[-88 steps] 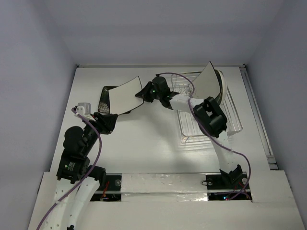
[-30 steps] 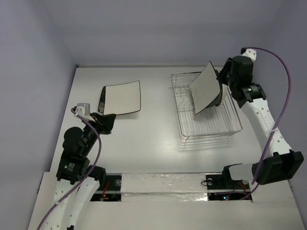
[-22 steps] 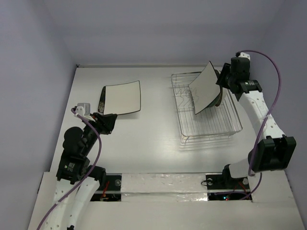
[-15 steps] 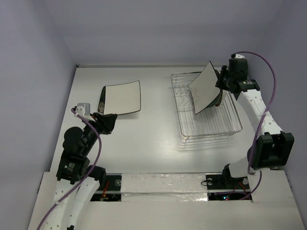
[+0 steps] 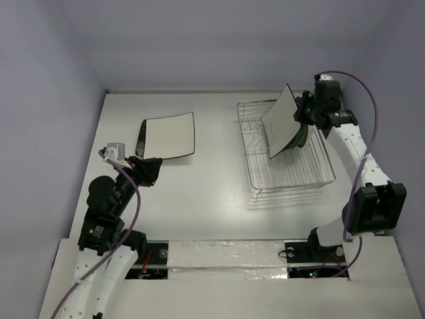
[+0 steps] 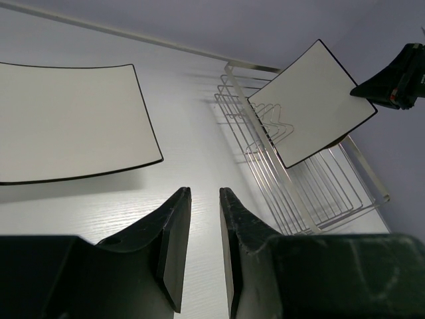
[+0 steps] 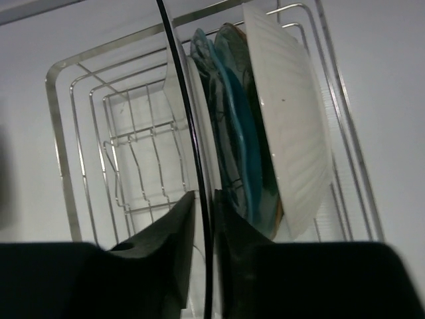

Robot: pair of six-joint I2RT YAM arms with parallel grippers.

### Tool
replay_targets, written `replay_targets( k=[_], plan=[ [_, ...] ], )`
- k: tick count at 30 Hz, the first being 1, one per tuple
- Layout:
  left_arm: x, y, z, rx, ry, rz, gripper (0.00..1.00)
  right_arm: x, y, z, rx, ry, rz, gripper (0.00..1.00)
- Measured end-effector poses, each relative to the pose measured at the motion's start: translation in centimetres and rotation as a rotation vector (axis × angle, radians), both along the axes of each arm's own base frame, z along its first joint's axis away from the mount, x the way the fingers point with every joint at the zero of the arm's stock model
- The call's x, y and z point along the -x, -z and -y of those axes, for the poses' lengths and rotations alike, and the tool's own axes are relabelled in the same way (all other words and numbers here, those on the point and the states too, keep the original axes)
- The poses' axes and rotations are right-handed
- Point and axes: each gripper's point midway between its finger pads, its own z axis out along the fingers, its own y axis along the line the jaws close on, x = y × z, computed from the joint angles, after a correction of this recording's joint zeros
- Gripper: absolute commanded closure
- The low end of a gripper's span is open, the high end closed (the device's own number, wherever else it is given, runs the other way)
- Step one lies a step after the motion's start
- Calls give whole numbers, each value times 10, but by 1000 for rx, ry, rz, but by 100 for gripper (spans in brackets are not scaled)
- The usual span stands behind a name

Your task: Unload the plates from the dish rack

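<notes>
Right gripper point(image 5: 303, 117) was at the far right of the dish rack point(image 5: 312, 169), against the right edge of the upright white square plate point(image 5: 281, 123). In the right wrist view its two fingers point(image 7: 166, 242) sat one on each side of that plate's dark rim. The plate filled the narrow gap between them, so the jaws were clenched on the plate's edge.

The plate stood on edge in the far half of the rack, tilted, with one corner highest. Its pale face was turned toward the left side of the table point(image 5: 199, 199).

Behind it in the same rack, toward the right wall, were at least three more:
- round teal plate point(image 7: 232, 133), upright, just beside the square one
- dark green plate with a brown rim, upright, beside the teal one
- round white ribbed plate point(image 7: 292, 139), upright, close against the green one; whether they touched could not be told

The rack stood on the right half of the table.

Left gripper point(image 5: 147, 170) was at the near left of the table, fingers pointing toward the far side. Its jaws were released, with a narrow slit between the fingers. Bare tabletop showed through the slit and nothing was held.

Just beyond it the flat white square plate point(image 5: 169, 136) lay face up on the table, dark rim all round, well apart from the rack. The small black square plate point(image 5: 141, 138) lay at its left edge and partly under it. Only a dark strip of it showed from above
</notes>
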Motion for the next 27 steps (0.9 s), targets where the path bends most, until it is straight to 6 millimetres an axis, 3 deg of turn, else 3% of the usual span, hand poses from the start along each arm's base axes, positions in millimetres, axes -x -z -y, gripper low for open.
replay_targets(
  k=[6,13,21,27],
  plan=[
    [0,0,0,0,0,0,78,-13,24,-10,8,-22,-44,62],
    [0,0,0,0,0,0,78,-21,28,-2,33,3,-40,96],
    [0,0,0,0,0,1,78,-6,16,-5,56,-9,-56,100],
    [0,-1,0,1,1,3,75,17,-24,-3,91,-9,-23,100]
  ],
)
